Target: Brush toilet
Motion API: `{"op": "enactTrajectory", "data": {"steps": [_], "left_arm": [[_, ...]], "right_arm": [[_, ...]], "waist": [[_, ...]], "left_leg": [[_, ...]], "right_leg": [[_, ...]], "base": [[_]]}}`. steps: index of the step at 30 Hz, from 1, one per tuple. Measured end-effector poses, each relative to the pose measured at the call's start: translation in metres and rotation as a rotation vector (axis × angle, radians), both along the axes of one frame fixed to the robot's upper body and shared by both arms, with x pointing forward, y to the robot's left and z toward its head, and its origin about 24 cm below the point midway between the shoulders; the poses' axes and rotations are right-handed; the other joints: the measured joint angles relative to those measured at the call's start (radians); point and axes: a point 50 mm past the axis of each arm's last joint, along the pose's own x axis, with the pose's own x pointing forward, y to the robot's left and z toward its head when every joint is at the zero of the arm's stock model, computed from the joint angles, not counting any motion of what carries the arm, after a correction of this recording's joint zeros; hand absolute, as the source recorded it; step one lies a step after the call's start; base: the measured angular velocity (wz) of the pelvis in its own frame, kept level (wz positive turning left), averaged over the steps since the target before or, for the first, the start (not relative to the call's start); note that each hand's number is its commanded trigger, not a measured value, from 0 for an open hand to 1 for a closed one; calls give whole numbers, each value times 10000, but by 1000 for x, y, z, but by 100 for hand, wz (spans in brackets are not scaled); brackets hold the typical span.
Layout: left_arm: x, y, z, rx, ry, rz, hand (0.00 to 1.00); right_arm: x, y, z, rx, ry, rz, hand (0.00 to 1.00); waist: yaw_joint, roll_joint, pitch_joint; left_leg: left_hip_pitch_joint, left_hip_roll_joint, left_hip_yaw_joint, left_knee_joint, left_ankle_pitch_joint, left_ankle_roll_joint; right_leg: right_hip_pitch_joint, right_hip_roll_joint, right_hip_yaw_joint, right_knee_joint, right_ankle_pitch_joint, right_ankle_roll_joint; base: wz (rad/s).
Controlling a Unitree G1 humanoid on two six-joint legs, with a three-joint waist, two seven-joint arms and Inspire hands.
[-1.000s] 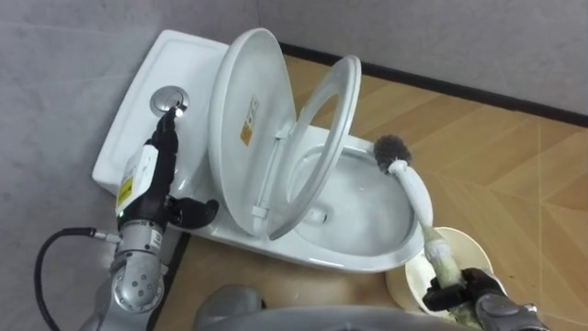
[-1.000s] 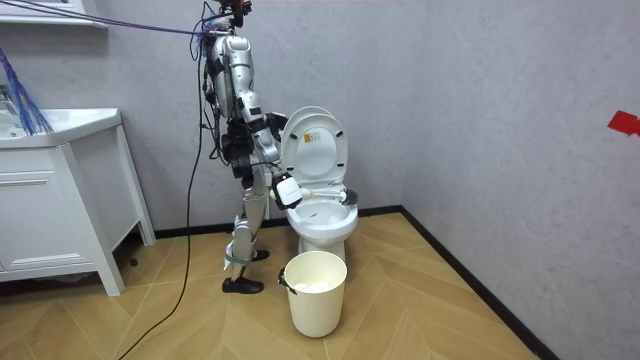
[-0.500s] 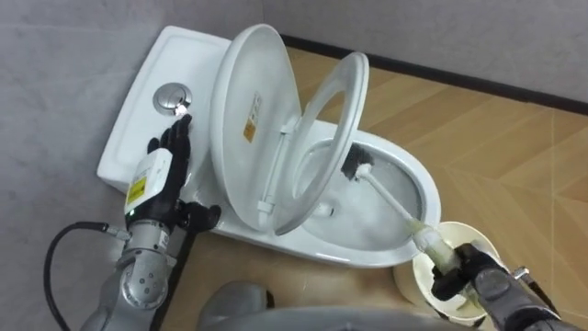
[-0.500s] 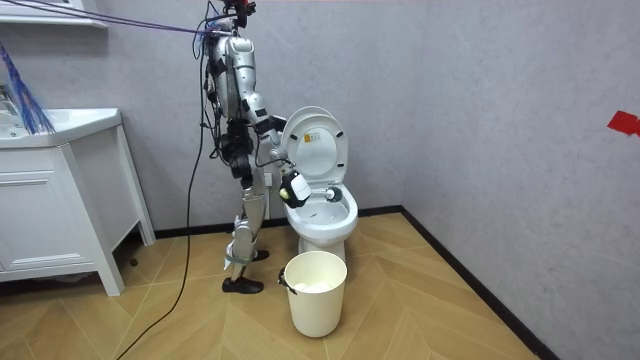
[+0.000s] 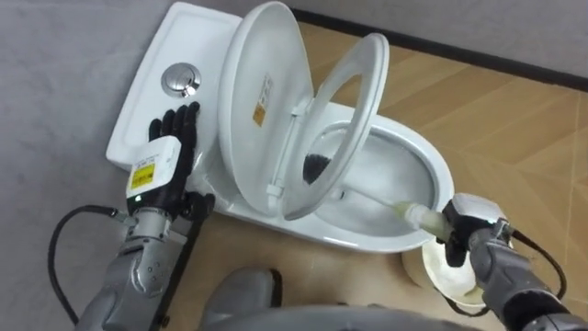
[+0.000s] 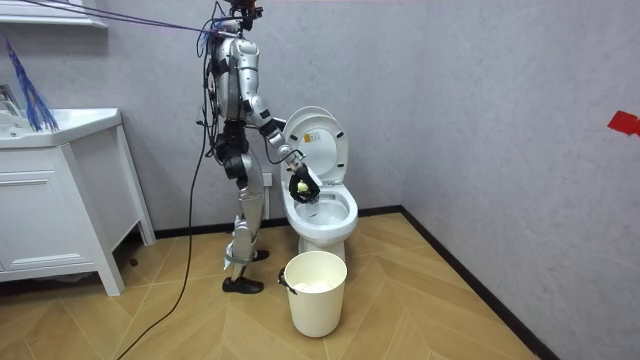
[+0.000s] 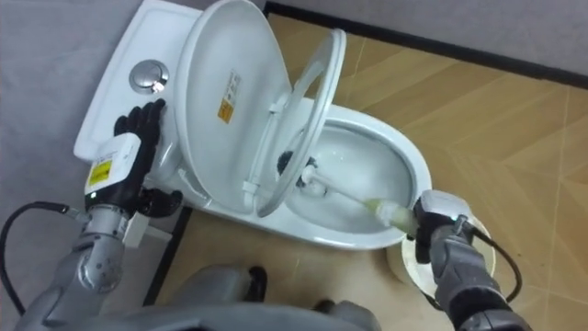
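A white toilet stands with its lid and seat raised. My right hand is shut on the pale handle of a toilet brush; its dark bristle head is down inside the bowl behind the raised seat. My left hand rests open on the cistern top, just below the chrome flush button. In the room view I stand beside the toilet, right hand reaching over the bowl.
A cream waste bin stands on the wooden floor in front of the toilet; its rim shows under my right wrist. A white vanity cabinet stands at the room view's left. Grey wall lies behind the cistern.
The brush head has gone from above the bowl's rim down into the bowl behind the seat. My right hand moved up level with the bowl's front. The left hand slid slightly down from the flush button.
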Motion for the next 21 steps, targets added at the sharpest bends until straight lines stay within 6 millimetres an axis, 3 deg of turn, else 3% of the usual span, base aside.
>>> {"op": "enactTrajectory", "data": {"steps": [2,5,7,13,16,21], "left_arm": [[9,1,2,92,-238,-92,0],[27,3,15,330,-890,-258,0],[42,7,24,633,-1358,-424,0],[64,23,53,1905,-2581,-1043,0],[70,33,62,2370,-3039,-894,0],[78,25,73,2394,-4039,-992,0]], "right_arm": [[1,-6,3,-368,90,292,100],[12,-12,10,-918,-21,787,100],[31,-20,23,-1364,-449,1014,100],[69,-52,66,-3239,-1110,2046,100],[82,-67,88,-4104,-1511,2331,100],[99,-76,112,-4864,-2473,2235,100]], "waist": [[66,29,-2],[192,82,101],[256,92,245],[621,64,288],[913,154,335],[1112,238,372]], "left_leg": [[-346,29,-72,169,1,-2],[-1228,80,-129,694,0,-4],[-1969,173,-109,1090,-4,1],[-3768,179,-171,1840,176,65],[-4547,139,-159,2221,188,84],[-5707,-23,-151,2806,206,156]], "right_leg": [[-352,-71,-83,253,-24,-42],[-1183,-168,-275,837,-137,-237],[-2006,-345,-338,1443,-283,-368],[-3885,-646,-436,2597,-373,-549],[-4705,-836,-493,3127,-448,-630],[-5852,-1200,-569,4024,-707,-704]], "base": [[6],[0],[-7],[0],[-1],[12]]}}
